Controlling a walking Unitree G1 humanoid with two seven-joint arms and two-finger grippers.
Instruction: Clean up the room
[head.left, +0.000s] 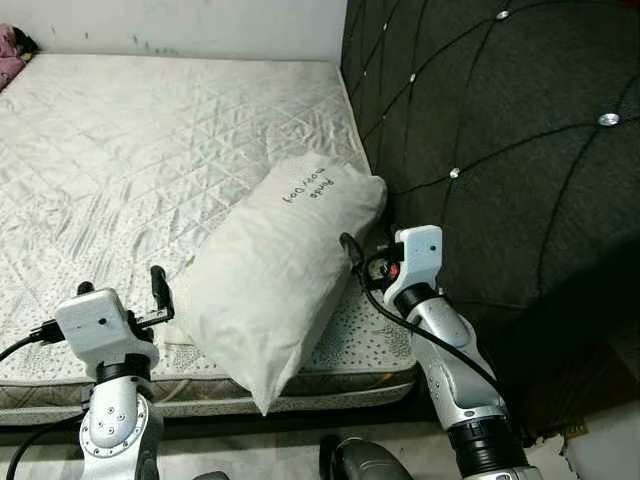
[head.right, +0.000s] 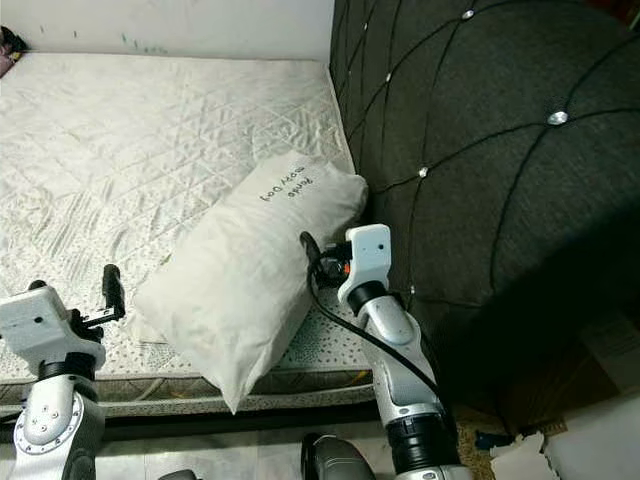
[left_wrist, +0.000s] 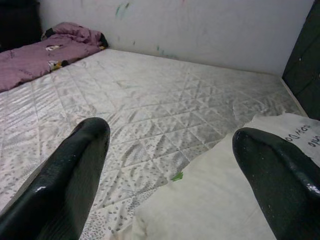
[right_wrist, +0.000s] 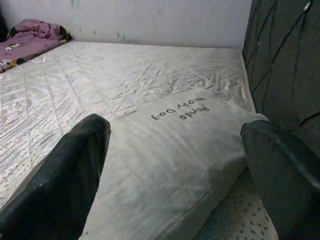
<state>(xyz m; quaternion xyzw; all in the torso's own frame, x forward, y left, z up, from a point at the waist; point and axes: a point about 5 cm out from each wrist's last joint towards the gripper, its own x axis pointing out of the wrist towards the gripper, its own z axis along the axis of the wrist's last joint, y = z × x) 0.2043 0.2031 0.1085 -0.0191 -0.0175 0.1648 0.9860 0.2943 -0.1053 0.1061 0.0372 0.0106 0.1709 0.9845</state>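
A: One mattress (head.left: 150, 140), bare, quilted in diamonds, satin sheen, speckled print along near edge. Fills most of the head views.
B: Room?
A: White wall (head.left: 180, 25) at far side, few paint marks. Dark tufted headboard (head.left: 500, 130) on robot's right, silver studs at quilt crossings. Pale floor (head.right: 250, 455) below bed edge.
B: Anything else on the bed?
A: Purple blanket (left_wrist: 45, 50), crumpled, far corner by wall.
B: Task thing?
A: One pillow (head.left: 275, 275), off-white, plump, oblong. Lies slantwise on near right corner of mattress, top end touching headboard, bottom corner hanging past bed edge. Handwriting in black marker near upper end, upside down from robot's side. Fabric smooth, a bit grubby, soft creases.
B: Grippers?
A: Left gripper (left_wrist: 170, 165) fingers wide apart, just beside pillow's lower left edge, over mattress; small green speck on sheet between them. Right gripper (right_wrist: 172, 165) also spread wide, straddling pillow from headboard side, grasping nothing. Cannot tell contact.
B: Arms?
A: Silver, black cable looping off right wrist.
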